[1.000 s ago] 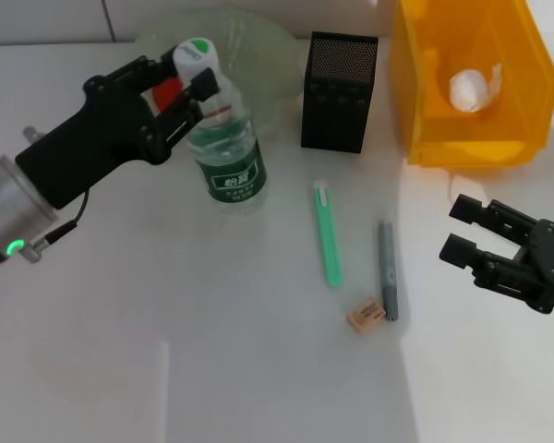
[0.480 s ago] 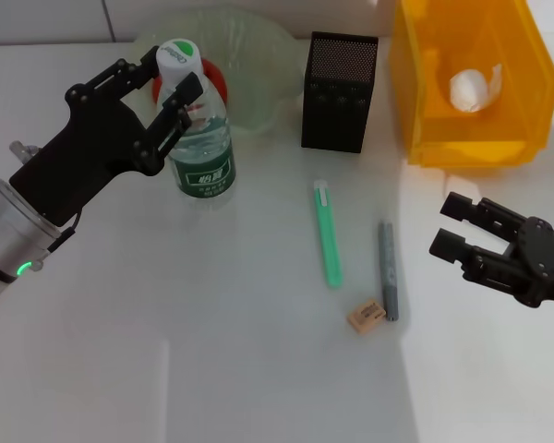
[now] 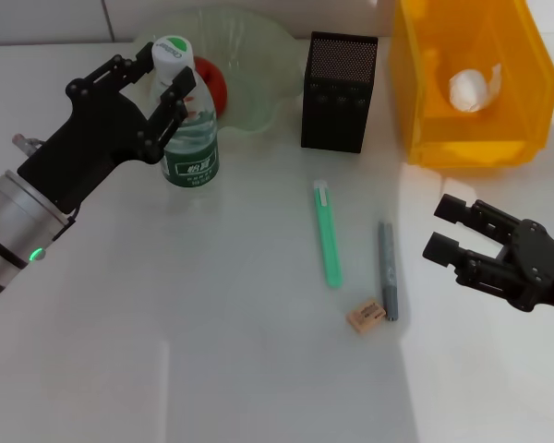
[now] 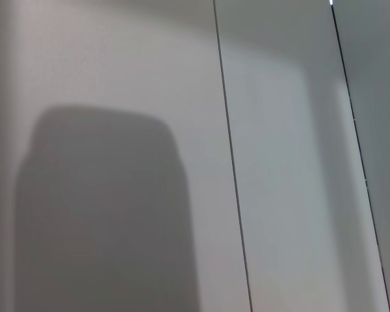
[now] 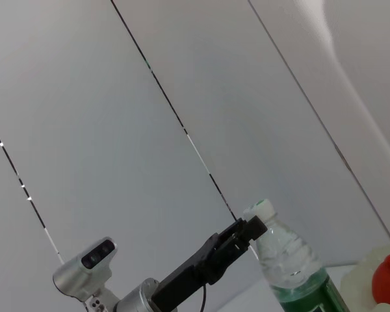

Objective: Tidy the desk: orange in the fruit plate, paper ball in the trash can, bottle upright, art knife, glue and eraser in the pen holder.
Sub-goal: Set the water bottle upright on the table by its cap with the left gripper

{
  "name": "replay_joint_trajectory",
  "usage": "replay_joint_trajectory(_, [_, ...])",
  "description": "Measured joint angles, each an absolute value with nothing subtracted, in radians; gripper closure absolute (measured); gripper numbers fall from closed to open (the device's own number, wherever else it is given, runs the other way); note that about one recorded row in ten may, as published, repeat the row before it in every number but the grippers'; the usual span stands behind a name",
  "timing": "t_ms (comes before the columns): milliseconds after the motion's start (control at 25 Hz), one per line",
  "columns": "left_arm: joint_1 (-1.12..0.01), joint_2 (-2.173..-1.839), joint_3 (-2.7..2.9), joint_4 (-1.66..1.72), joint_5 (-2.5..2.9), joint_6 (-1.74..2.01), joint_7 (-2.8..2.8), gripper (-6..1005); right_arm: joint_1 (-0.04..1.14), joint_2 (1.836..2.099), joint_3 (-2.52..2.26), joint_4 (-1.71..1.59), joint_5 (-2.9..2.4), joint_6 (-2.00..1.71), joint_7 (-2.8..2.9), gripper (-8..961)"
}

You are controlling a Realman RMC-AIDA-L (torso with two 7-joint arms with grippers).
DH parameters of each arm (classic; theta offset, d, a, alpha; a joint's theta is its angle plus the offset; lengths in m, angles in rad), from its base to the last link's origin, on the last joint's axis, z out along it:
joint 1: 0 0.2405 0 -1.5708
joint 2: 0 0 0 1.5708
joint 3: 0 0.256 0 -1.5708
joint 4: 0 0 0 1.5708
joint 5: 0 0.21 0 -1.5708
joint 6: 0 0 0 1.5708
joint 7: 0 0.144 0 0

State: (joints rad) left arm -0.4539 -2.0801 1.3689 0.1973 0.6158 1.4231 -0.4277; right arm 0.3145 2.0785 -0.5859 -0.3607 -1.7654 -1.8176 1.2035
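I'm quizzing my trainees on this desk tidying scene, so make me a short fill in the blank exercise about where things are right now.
1. The left gripper is closed around the neck of the ____.
2. The paper ball lies inside the ____ bin.
3. The orange sits in the pale green ____.
4. The eraser lies on the desk beside the grey ____ stick.

Missing words: bottle; yellow; bowl; glue

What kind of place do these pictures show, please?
Probably a desk set up for a tidying test: a white table with a black mesh pen holder, a yellow trash can and an art knife.
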Motion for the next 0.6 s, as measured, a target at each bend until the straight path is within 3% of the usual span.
replay_joint_trajectory(600, [-0.454,-2.08,1.376,0.193,0.616,1.368,-0.362,568,0.334,2.08,-0.586,-0.343,-1.764,-1.8,1.203,115])
